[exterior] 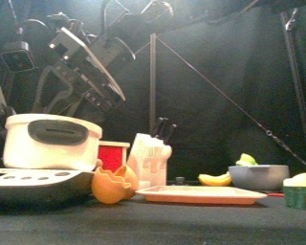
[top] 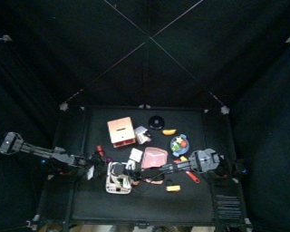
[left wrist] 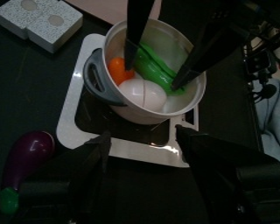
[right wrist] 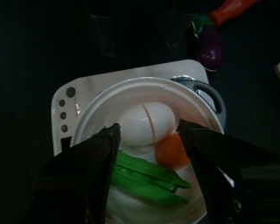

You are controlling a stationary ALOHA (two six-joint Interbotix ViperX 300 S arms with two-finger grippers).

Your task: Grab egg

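The right gripper (right wrist: 149, 131) hangs over the white pot (right wrist: 95, 105) with its jaws spread wide and holding nothing. The pot's rim curves close outside each jaw, so there is little room sideways.

The pot sits on a white base (left wrist: 78, 114) with buttons along one edge. In it lies the egg (right wrist: 149, 118), a pale smooth oval directly between the right jaws. An orange piece (right wrist: 171, 150) touches it beside one jaw. A green piece (right wrist: 143, 175) lies nearer the wrist.

The egg's long axis appears to run across the gap between the jaws, not along it.

The left gripper (left wrist: 145, 144) hovers beside the white base, well clear of the egg. Its jaws are also apart and empty.
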